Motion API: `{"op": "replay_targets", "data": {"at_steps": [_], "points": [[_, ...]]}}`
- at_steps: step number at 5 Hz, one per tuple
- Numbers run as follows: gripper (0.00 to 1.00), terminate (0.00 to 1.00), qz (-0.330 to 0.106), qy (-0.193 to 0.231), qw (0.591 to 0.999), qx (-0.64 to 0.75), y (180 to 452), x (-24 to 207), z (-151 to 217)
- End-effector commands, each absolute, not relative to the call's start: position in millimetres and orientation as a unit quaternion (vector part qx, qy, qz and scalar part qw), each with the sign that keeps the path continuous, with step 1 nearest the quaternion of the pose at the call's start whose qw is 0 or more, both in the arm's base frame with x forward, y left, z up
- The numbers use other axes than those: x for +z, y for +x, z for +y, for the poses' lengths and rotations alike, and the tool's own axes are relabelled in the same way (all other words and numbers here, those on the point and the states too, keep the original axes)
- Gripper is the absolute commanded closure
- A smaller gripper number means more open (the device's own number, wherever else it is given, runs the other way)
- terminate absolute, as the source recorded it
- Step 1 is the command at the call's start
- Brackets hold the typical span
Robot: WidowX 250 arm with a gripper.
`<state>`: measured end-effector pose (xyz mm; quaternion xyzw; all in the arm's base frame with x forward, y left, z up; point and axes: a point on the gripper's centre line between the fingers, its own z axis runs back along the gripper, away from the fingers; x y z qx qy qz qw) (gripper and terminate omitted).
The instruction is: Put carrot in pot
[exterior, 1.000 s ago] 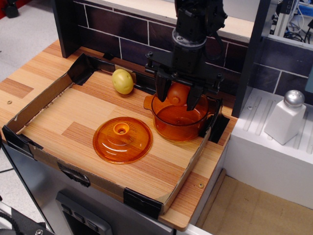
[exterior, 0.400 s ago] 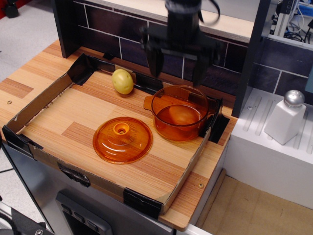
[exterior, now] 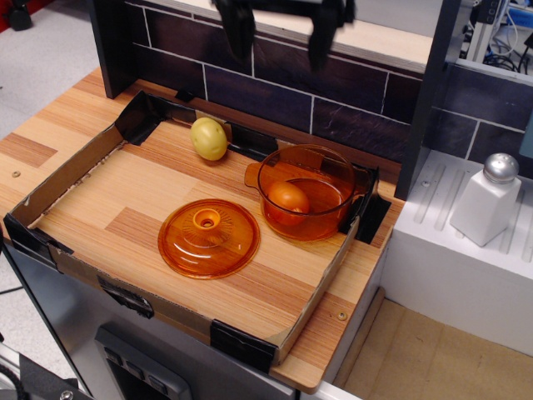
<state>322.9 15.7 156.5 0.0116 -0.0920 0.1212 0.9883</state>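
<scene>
Glossy translucent amber plastic: pot, lid. Smooth opaque orange plastic: carrot. Matt wood-grain tabletop. Matt black gripper.

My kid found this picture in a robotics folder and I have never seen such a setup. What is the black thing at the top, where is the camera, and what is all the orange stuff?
The camera looks down from the front onto a wooden counter with a shallow cardboard tray. The black thing is a robot arm's gripper: two fingers, spread apart, holding nothing, high above the tray. In the tray stands a clear orange pot with a toy carrot lying inside it. The pot's lid lies flat beside it, and a yellow-green ball sits near the back wall. A white shaker stands off to the right, outside the tray.
</scene>
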Motion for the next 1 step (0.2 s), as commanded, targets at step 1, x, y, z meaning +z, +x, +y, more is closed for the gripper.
{"op": "replay_targets", "data": {"at_steps": [1], "points": [[0.0,1.0,-0.124,0.008,0.984,0.124,321.7,177.9,24.0]]}}
